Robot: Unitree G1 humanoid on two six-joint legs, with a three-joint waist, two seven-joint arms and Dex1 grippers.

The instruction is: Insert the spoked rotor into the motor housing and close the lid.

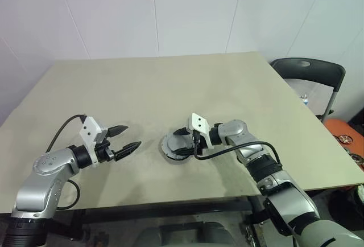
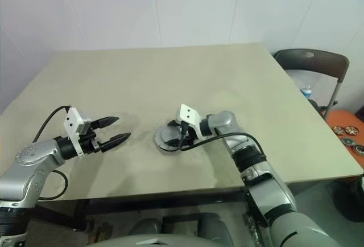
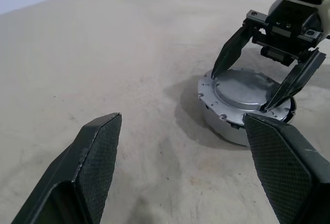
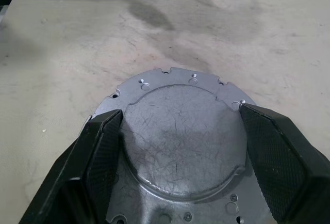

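Note:
The flat grey lid [image 4: 180,146] lies on top of the round silvery motor housing [image 3: 221,121] near the table's front middle. My right gripper [image 4: 180,118] comes down over it, its two black fingers [image 3: 229,53] wide apart and pressed against opposite sides of the lid's raised centre. The spoked rotor is hidden, and so is the inside of the housing. My left gripper [image 1: 132,136] hovers a short way left of the housing, open and empty, pointing toward it.
The beige table [image 1: 170,87] stretches far behind and to both sides. A dark folding chair [image 1: 310,73] stands off the table's right edge. Beside the chair is an orange surface [image 1: 344,136] with small round parts on it.

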